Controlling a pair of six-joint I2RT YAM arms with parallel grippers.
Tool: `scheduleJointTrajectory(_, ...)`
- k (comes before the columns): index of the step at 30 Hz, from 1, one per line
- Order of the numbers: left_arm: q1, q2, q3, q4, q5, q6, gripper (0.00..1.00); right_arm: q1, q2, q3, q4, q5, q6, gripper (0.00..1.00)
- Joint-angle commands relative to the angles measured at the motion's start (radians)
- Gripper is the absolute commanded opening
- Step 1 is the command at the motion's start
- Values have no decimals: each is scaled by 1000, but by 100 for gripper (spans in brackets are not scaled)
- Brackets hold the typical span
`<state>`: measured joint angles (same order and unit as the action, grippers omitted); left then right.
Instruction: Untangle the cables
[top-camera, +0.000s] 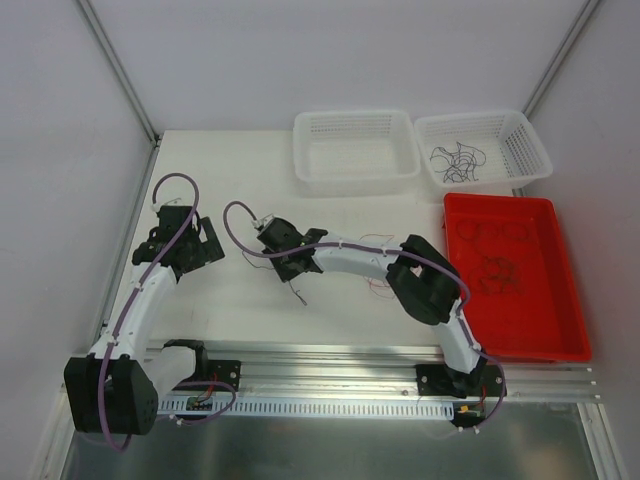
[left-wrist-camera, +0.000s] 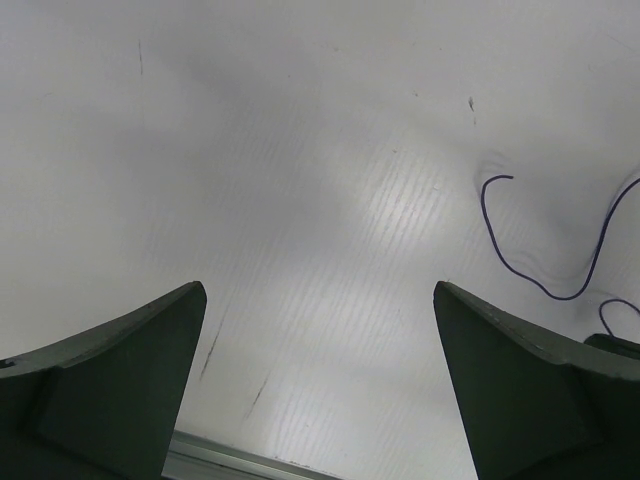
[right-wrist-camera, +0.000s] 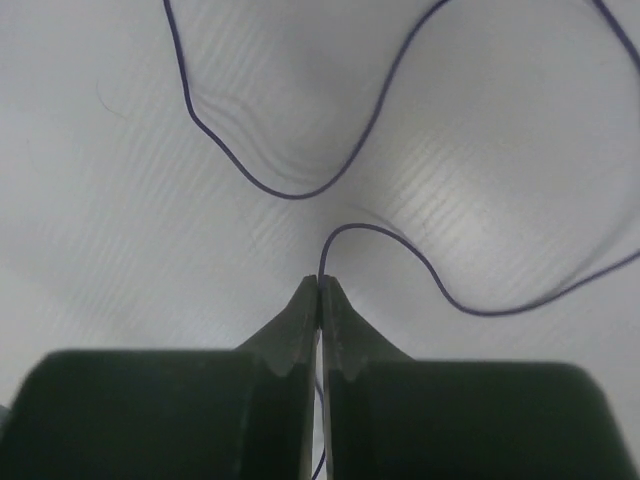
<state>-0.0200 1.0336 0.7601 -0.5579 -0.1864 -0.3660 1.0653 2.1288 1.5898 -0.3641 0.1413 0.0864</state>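
Observation:
My right gripper (right-wrist-camera: 320, 283) is shut on a thin purple cable (right-wrist-camera: 283, 192), pinched right at the fingertips. The cable rises out of the tips and curls in loose loops over the white table. From above, this gripper (top-camera: 268, 248) sits mid-table, with a thin dark strand (top-camera: 298, 292) trailing toward the near edge. My left gripper (left-wrist-camera: 320, 290) hangs wide open over bare table with nothing between its fingers; a purple cable (left-wrist-camera: 560, 292) curves off to its right. In the top view the left gripper (top-camera: 205, 243) is just left of the right one.
An empty white basket (top-camera: 355, 178) and a second white basket (top-camera: 530, 150) holding dark tangled cables stand at the back. A red tray (top-camera: 560, 300) with more cables lies on the right. A thin red wire (top-camera: 378, 285) lies under the right forearm. A metal rail (top-camera: 330, 362) runs along the near edge.

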Motion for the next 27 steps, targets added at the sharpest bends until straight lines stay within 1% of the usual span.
scheduleJointTrajectory(1, -1, -21, -4, 15, -12, 15, 99, -19, -180, -16, -24, 105, -68, 1)
scheduleJointTrajectory(5, -1, -17, -2, 16, -8, 16, 99, -73, -343, -11, -73, 142, -145, 1)
scheduleJointTrajectory(6, -1, -18, -2, 16, -7, 16, 99, -102, -406, 10, -84, 142, -184, 1)
scheduleJointTrajectory(9, -1, -18, -4, 16, -5, 18, 99, -158, -492, 64, -130, 150, -272, 1)
scheduleJointTrajectory(11, -1, -18, -7, 18, -5, 18, 99, -192, -555, 149, -168, 153, -319, 1)
scheduleJointTrajectory(12, -1, -15, -7, 19, -5, 18, 99, -230, -573, 182, -179, 155, -338, 1)
scheduleJointTrajectory(13, -1, -17, -7, 18, -5, 16, 99, -251, -599, 252, -194, 150, -373, 1)
scheduleJointTrajectory(14, -1, -12, -7, 18, -5, 19, 99, -270, -610, 286, -199, 147, -391, 1)
scheduleJointTrajectory(15, -1, -10, -7, 18, -4, 19, 99, -319, -616, 321, -200, 136, -408, 1)
scheduleJointTrajectory(16, -1, -9, -7, 18, -2, 19, 99, -343, -621, 404, -206, 129, -433, 1)
scheduleJointTrajectory(18, -1, -4, -5, 18, -2, 21, 99, -414, -616, 478, -205, 119, -461, 1)
scheduleJointTrajectory(20, -1, 0, -5, 21, -5, 21, 99, -461, -610, 536, -173, 119, -517, 1)
scheduleJointTrajectory(21, -1, 2, -5, 19, -5, 21, 99, -506, -613, 535, -145, 127, -540, 1)
scheduleJointTrajectory(22, -1, 3, -7, 19, -5, 22, 99, -530, -616, 529, -68, 142, -569, 1)
scheduleJointTrajectory(23, -1, 6, -7, 21, -5, 22, 99, -556, -622, 500, -24, 149, -608, 1)
scheduleJointTrajectory(25, -1, 9, -8, 19, -2, 24, 99, -642, -619, 484, 83, 132, -626, 1)
scheduleJointTrajectory(26, -1, 14, -8, 19, -1, 24, 99, -677, -610, 486, 108, 123, -629, 1)
scheduleJointTrajectory(27, -1, 17, -10, 19, 1, 24, 99, -739, -586, 499, 126, 101, -623, 1)
